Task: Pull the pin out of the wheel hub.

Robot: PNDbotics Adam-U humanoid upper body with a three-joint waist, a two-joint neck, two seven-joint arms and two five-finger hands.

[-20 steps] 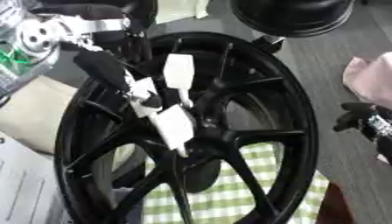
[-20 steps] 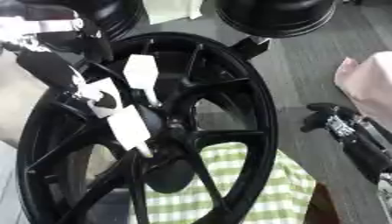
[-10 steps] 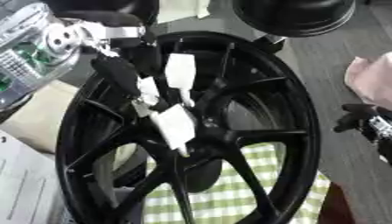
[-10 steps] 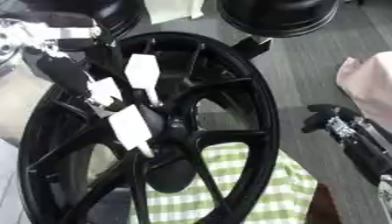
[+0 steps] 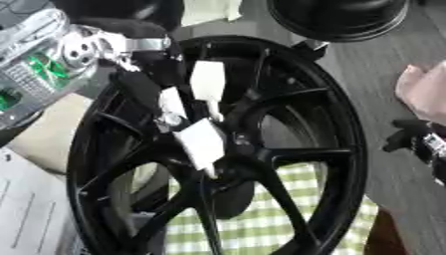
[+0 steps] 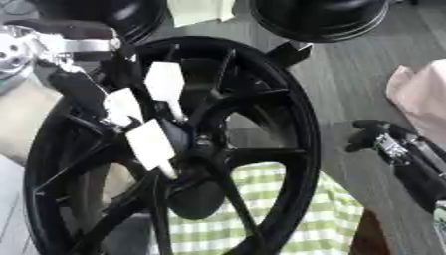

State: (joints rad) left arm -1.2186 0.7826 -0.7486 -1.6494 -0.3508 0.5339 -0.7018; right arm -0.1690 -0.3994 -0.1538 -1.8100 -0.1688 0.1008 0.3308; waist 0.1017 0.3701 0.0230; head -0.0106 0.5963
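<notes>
Fingers [image 5: 196, 129] of left hand [image 5: 139, 74] at wheel hub [image 5: 228, 149], hold on pin indiscernible.

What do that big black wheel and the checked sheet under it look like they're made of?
The wheel looks like cast metal with a glossy black painted finish: thin rigid spokes and pale glints along the rim suggest it, though the alloy cannot be told. The checked sheet looks like woven cloth, matte green and white, lying softly beneath the spokes. The left robot hand is by white pieces at the hub.
</notes>
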